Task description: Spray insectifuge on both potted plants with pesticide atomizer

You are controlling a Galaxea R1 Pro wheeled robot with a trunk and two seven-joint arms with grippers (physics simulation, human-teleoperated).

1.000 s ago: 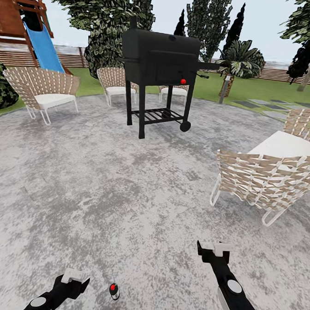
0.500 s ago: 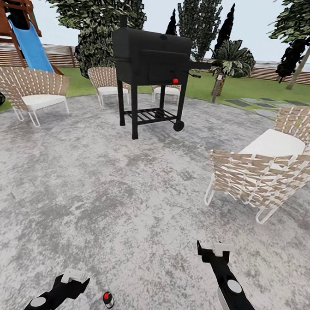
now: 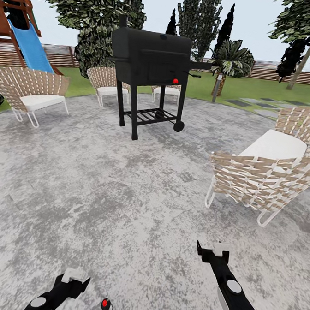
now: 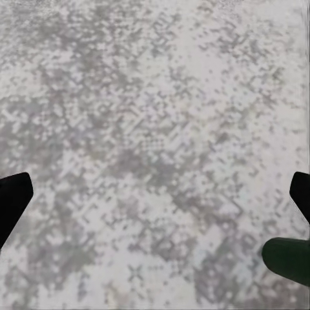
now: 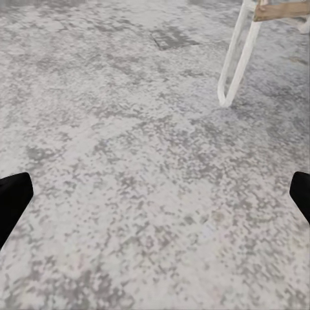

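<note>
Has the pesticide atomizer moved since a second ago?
Cannot tell: the pesticide atomizer sits lower in frame, but the grill shifted too, so the camera moved.

The right pincer (image 5: 155, 197) hangs over the mottled grey paving (image 5: 129, 161) with its two black fingertips (image 5: 13, 200) spread wide, one at each side edge of the frame, and nothing held between them. Beyond the pincer, well ahead of the fingertips and toward the far side, a white looped chair leg (image 5: 234, 58) stands on the paving, with a strip of tan woven seat (image 5: 284, 9) above it. A small darker patch (image 5: 169, 39) marks the ground further out.
</note>
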